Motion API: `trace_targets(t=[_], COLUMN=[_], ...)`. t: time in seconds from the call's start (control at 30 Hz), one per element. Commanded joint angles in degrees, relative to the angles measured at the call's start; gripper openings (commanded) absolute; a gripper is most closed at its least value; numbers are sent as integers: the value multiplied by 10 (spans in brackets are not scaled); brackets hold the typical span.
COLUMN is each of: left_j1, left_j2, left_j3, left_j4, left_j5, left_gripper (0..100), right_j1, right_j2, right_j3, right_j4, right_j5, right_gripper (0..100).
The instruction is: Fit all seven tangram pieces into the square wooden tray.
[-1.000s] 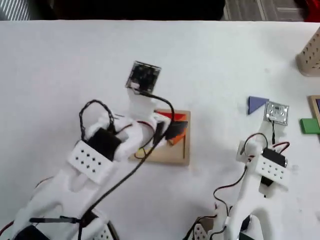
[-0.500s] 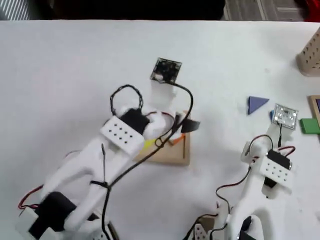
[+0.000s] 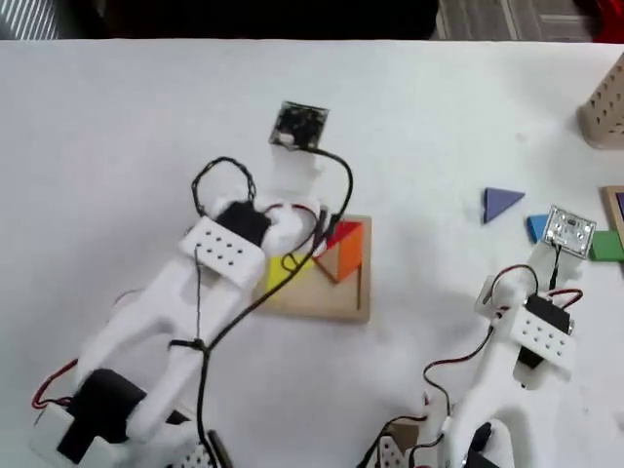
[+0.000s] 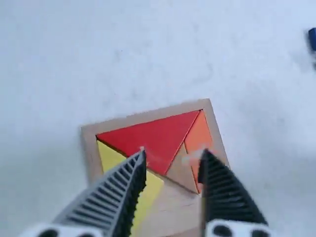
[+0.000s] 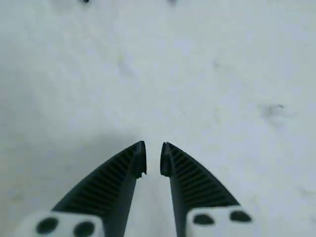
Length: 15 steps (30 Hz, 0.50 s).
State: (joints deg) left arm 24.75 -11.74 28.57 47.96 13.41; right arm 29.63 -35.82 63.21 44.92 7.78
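The square wooden tray (image 3: 346, 304) lies mid-table with a red triangle (image 3: 343, 232), an orange parallelogram (image 3: 348, 258) and a yellow piece (image 3: 280, 271) in it. My left gripper (image 4: 173, 155) hangs open over the tray (image 4: 89, 140), above the red triangle (image 4: 153, 137) and orange parallelogram (image 4: 201, 138), holding nothing. The yellow piece (image 4: 121, 165) lies under one finger. A blue triangle (image 3: 500, 203), a small blue piece (image 3: 536, 227) and a green piece (image 3: 606, 244) lie on the table at the right. My right gripper (image 5: 152, 159) is shut over bare white table, empty.
The left arm (image 3: 195, 283) covers the tray's left part. The right arm (image 3: 526, 336) stands near the blue and green pieces. A perforated wooden block (image 3: 604, 109) sits at the far right edge, with a framed board (image 3: 617, 207) below it.
The left arm swung over the tray and its dark fingers lifted off the orange parallelogram, which lies in the tray. The right arm drifted right, toward the green piece.
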Motion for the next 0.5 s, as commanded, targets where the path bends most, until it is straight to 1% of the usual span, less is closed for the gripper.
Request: trace_targets(t=[0.0, 0.03, 0.1, 0.17, 0.3, 0.47], left_j1=[12, 12, 12, 11, 11, 9], left_j2=[-4, -4, -3, -3, -2, -2], left_j3=[12, 14, 17, 17, 18, 42], left_j4=[-43, -46, -51, -51, -48, -69], left_j5=[-33, -33, -33, -33, -33, -35], left_gripper=[42, 53, 40, 20, 23, 23], right_j1=[20, 25, 33, 35, 38, 68], right_j2=[0, 0, 0, 0, 0, 0], right_j3=[-20, -20, -21, -21, -21, -20], right_j4=[-8, -10, -10, -10, -10, -10], right_j5=[-9, -18, -26, -25, -26, -25], right_gripper=[63, 63, 63, 63, 63, 66])
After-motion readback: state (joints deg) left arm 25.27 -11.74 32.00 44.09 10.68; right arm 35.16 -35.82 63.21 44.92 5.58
